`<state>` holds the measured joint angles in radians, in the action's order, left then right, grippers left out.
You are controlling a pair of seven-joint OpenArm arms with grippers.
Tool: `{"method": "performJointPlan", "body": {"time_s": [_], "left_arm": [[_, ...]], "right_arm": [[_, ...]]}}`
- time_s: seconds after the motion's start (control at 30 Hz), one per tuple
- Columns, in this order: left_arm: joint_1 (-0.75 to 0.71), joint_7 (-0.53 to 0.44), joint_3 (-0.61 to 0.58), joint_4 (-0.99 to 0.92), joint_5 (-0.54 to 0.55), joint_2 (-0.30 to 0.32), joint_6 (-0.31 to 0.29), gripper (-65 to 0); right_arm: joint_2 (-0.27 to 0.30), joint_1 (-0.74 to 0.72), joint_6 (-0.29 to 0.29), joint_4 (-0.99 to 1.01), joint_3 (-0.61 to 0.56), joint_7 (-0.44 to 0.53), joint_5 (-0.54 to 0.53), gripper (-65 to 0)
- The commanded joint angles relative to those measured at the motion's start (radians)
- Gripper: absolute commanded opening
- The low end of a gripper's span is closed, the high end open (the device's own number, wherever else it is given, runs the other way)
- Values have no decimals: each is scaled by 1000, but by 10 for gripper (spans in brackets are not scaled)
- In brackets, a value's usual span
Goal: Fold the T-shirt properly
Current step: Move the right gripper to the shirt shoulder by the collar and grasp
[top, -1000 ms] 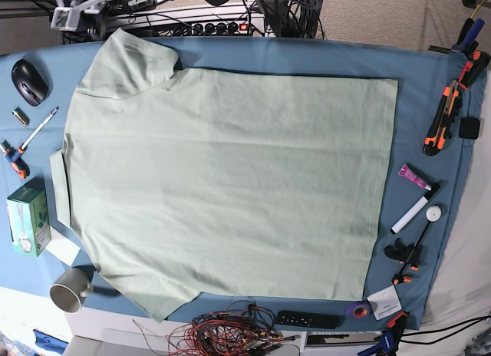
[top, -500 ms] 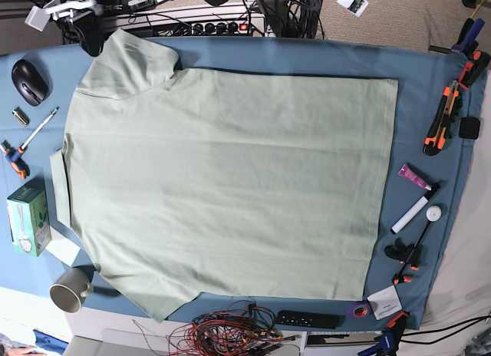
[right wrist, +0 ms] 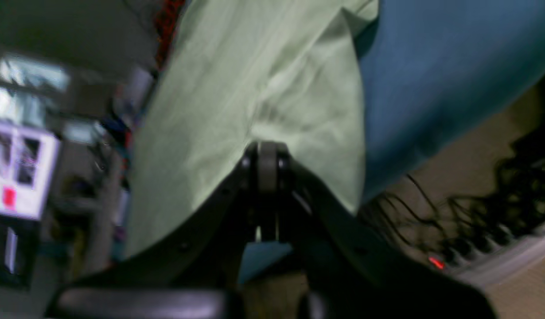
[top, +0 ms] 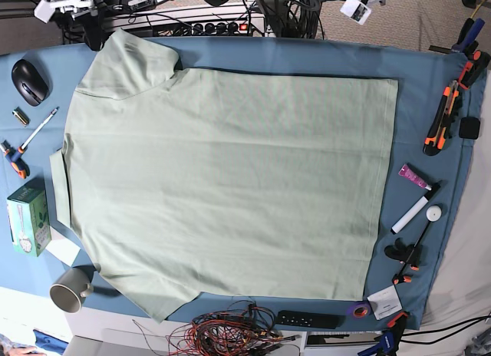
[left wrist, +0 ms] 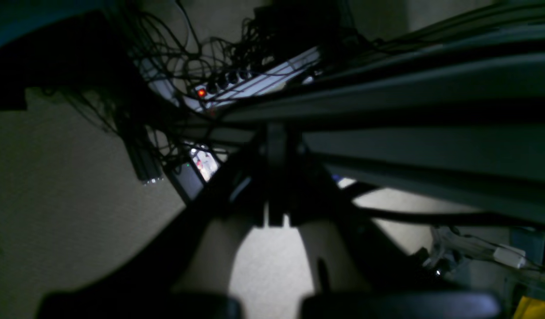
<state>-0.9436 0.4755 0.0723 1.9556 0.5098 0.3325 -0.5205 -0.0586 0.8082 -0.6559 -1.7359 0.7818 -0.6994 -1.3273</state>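
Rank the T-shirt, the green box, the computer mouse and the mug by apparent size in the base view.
1. T-shirt, by far the largest.
2. Green box.
3. Mug and computer mouse look about alike, so I would not rank one over the other.

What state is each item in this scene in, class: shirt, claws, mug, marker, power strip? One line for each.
T-shirt: spread flat and unfolded on the tablecloth.
Right claw: shut, empty, above the shirt's edge.
Left claw: shut, empty, off the table.
Mug: lying on its side.
Marker: capped, lying flat.
Power strip: red light on.
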Motion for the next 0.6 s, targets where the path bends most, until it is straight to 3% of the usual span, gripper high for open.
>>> {"method": "performJointPlan", "body": {"time_s": [0.0,0.13,0.27,0.4,0.57], "left_arm": [[-14,-11,0,11,14,3,-11,-645],[-5,-11,0,11,14,3,-11,-645],[-1,-11,0,11,14,3,-11,-645],[10,-11,0,11,15,2,-13,-645],[26,-8,0,11,14,3,-11,-645]], "right_arm": [[6,11,-16,-23,15,23,-16,-650],[6,6,-8,-30,52,42,-14,-569],[7,4,28,-30,112,93,21,-564],[25,-21,35,-30,167,85,90,-564],[54,-48,98,-29,169,91,163,-552]]}}
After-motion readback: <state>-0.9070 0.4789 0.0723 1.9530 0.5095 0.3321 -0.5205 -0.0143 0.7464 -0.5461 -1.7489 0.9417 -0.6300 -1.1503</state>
